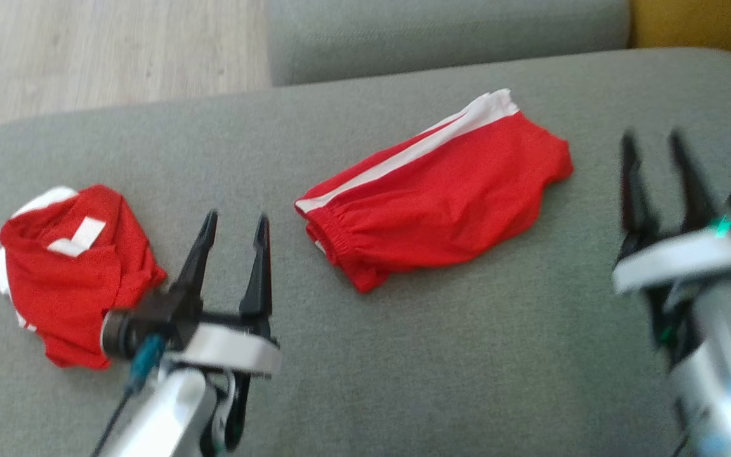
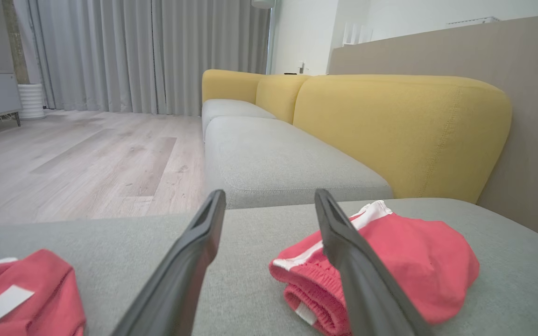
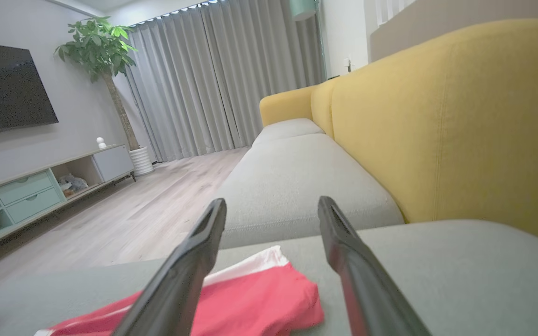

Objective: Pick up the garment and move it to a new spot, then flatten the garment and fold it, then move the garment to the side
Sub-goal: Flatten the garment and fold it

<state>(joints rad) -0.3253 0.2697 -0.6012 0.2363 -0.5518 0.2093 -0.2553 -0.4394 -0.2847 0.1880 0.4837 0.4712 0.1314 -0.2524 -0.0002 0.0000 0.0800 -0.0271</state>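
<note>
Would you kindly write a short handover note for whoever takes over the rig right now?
Left hand: open, empty, over the cushion between the two red garments.
Right hand: open, empty, to the right of the shorts.
Things: the shorts, red with a white stripe, lie mid-cushion and look folded in half. A red bundle sits near the cushion's left edge.
Done: unclear; nothing is held.
Left: probably tidy the fold on the shorts and move them aside, but check first which garment is the current one.
</note>
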